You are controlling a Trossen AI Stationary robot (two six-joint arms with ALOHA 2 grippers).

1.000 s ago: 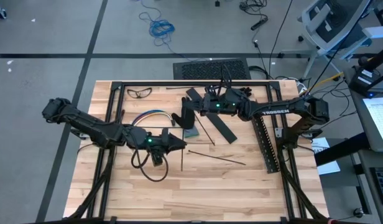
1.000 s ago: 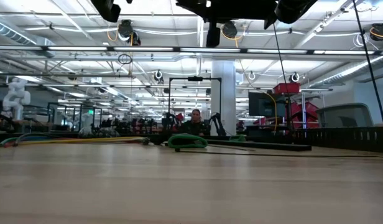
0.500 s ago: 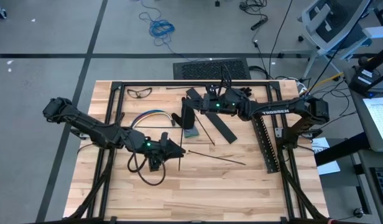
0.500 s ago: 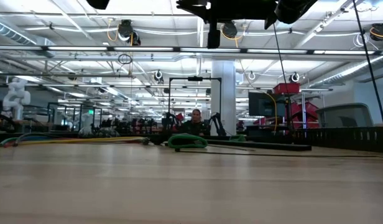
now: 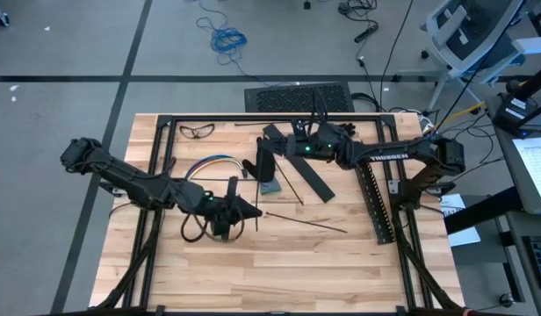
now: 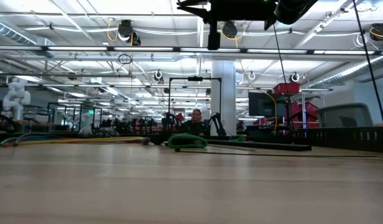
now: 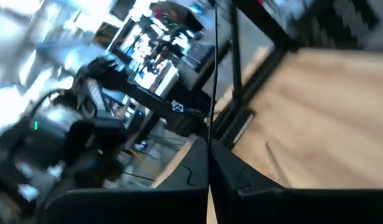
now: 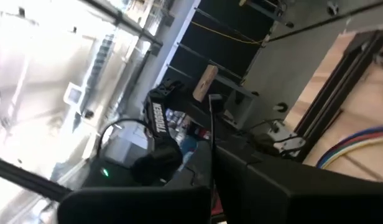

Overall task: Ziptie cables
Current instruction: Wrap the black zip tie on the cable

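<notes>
Safety glasses (image 5: pixel 197 131) lie near the worktop's (image 5: pixel 341 272) far left corner. A black slotted strip (image 5: pixel 374 200) lies along its right side. A blue coiled cord (image 5: pixel 225 39) sits on the floor beyond.

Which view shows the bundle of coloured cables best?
The high view: the cables lie fanned in an arc on the table, beyond the left pincer. The right wrist view catches only one end of them. The low view shows them low at its left edge, with blue, red and yellow strands. The left wrist view shows none.

Left gripper (image 5: pixel 253 213): fingers closed on thin straight black stick (image 5: pixel 256 225), shifted slightly toward the bench's front edge
</notes>
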